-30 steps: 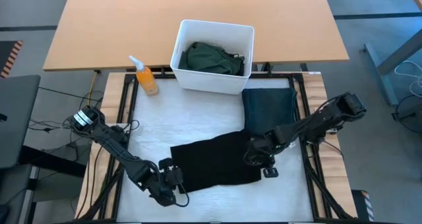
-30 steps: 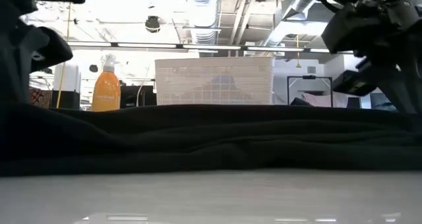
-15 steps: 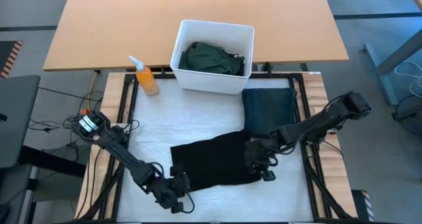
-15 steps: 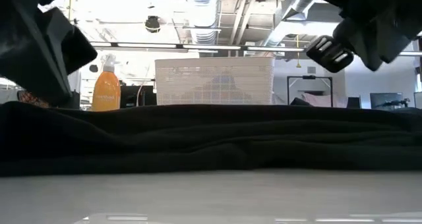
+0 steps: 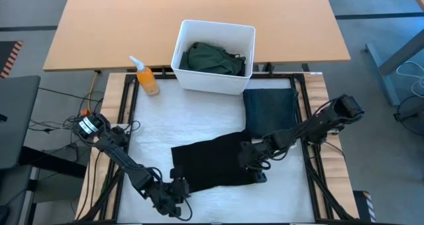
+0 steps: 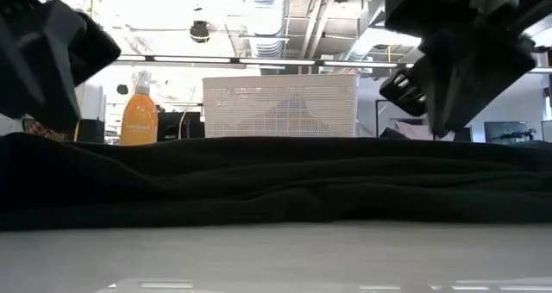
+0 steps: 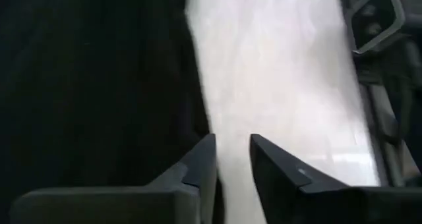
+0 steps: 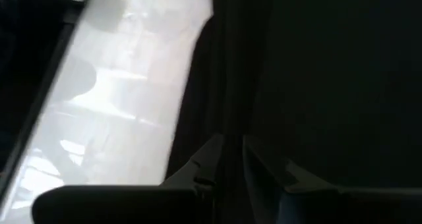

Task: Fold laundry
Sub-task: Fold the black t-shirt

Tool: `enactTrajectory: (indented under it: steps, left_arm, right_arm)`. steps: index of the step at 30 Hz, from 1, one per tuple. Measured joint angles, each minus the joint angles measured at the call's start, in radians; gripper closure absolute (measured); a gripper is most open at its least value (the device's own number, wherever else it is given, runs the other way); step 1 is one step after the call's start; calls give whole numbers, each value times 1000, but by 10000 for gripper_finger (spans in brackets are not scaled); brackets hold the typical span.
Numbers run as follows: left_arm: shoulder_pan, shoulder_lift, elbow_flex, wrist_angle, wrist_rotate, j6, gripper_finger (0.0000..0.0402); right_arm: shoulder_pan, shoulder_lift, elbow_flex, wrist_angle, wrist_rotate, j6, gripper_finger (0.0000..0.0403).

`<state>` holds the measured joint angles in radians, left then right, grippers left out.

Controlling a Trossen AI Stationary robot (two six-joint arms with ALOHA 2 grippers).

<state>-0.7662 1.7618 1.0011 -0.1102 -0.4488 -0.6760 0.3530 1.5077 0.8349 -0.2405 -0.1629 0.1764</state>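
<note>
- At the near half of the white table mat [image 5: 159, 129], toward six o'clock from the white bin [image 5: 214, 55], a black garment [image 5: 215, 164] lies flat, its long axis running roughly from nine to three o'clock, tilted slightly up on the three o'clock side.
- The left gripper [image 5: 177, 197] sits at the garment's eight o'clock corner; its wrist view shows the jaws a small gap apart over bare mat, with the cloth edge just beside one finger and nothing held.
- The right gripper [image 5: 255, 164] is over the garment's four o'clock end; its jaws are narrowly parted, and I cannot tell whether they pinch cloth.
- Each arm is nearest its own end, so the fold likely turns on those two near corners.
- A folded dark garment [image 5: 270, 108] lies at one o'clock; a green garment [image 5: 213, 58] fills the bin.
</note>
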Motion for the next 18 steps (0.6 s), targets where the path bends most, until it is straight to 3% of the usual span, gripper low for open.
enactTrajectory:
  steps: [3, 8, 18]
  left_arm:
    - [0, 0, 38, -75, 43, 2, 284]
    - [-10, 0, 71, -171, 18, -19, 245]
    - [-39, 20, 69, -257, -81, -214, 236]
  right_arm:
    - [0, 23, 0, 2, 58, 0, 321]
    - [0, 81, 0, 35, 76, 10, 321]
    - [7, 165, 3, 48, 60, 36, 321]
